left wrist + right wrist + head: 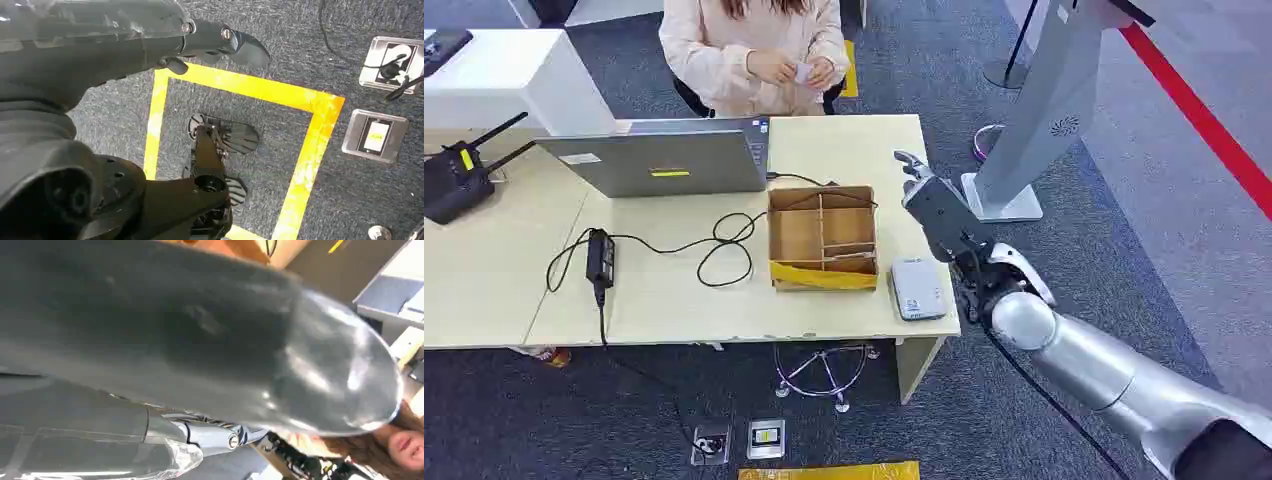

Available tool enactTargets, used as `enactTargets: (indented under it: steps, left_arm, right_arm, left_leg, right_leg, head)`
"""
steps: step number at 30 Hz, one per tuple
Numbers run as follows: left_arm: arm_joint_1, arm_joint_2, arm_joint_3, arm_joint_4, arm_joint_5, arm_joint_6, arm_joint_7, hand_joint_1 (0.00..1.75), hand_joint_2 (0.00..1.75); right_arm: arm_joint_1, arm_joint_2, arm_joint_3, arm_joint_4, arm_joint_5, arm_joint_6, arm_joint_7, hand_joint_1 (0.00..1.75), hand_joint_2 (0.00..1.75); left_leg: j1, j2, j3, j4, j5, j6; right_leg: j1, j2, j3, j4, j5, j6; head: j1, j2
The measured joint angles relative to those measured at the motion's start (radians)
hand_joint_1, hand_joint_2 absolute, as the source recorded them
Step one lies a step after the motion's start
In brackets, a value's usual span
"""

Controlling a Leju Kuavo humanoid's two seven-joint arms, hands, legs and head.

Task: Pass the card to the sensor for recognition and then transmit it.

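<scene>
While my right hand (936,212), grip state unclear, hovers just beyond the bench edge beside the sensor (918,288), the card (803,71) lies far across the bench in a person's hands.

From my head the room is evenly and softly lit, bright, with no hard shadows; the pale desk (674,290) shows only thin, faint shade beside the cardboard box (822,238) and the cables. My silver right arm (1104,375) carries a soft highlight along its upper side at lower right. Detail is a little soft and blocky throughout. By my left wrist the carpet is sharp, and the yellow tape (305,165) is worn and slightly washed out; dark parts at left are unfocused. By my right wrist my right hand (200,340) is a close grey blur with white glare at its rounded end.
</scene>
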Motion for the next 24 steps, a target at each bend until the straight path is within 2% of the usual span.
enactTargets:
  steps: [13,15,18,21,24]
  left_arm:
    - [-0.001,0.0,0.0,0.0,-0.002,0.002,0.001,0.0,0.0]
    - [-0.001,0.0,0.0,0.0,-0.01,0.002,0.01,0.0,0.0]
    - [-0.009,0.0,0.0,0.0,-0.023,0.0,0.023,0.0,0.0]
    - [-0.018,0.0,0.0,0.0,-0.031,-0.003,0.029,0.0,0.0]
    - [-0.027,-0.001,0.0,0.0,-0.038,-0.006,0.029,0.0,0.0]
  right_arm:
    - [-0.016,0.029,0.0,0.063,0.024,0.031,-0.029,0.0,0.0]
    - [-0.025,0.037,0.003,0.075,0.087,0.021,0.008,0.0,0.0]
    - [-0.059,0.055,0.023,0.111,0.27,0.029,0.102,0.0,0.0]
    - [-0.096,0.079,0.051,0.148,0.422,0.056,0.169,0.0,0.0]
    - [-0.123,0.109,0.076,0.19,0.546,0.076,0.213,0.0,0.0]
  left_leg:
    - [0.0,0.0,0.0,0.0,0.0,0.0]
    - [0.0,0.0,0.0,0.0,0.0,0.0]
    - [0.0,0.0,0.0,0.0,0.0,-0.001]
    - [0.0,0.0,0.0,0.0,0.001,-0.001]
    - [0.0,0.0,0.0,0.0,0.001,-0.001]
  right_leg:
    - [0.0,0.0,0.0,0.0,0.0,0.0]
    - [0.0,0.0,0.0,0.0,0.0,0.0]
    - [0.0,0.0,0.0,0.0,0.0,0.0]
    - [0.0,0.0,0.0,0.0,0.0,0.0]
    - [0.0,0.0,0.0,0.0,0.0,0.0]
  head:
    - [0.0,0.0]
    - [0.0,0.0]
    - [0.0,0.0]
    - [0.0,0.0]
    - [0.0,0.0]
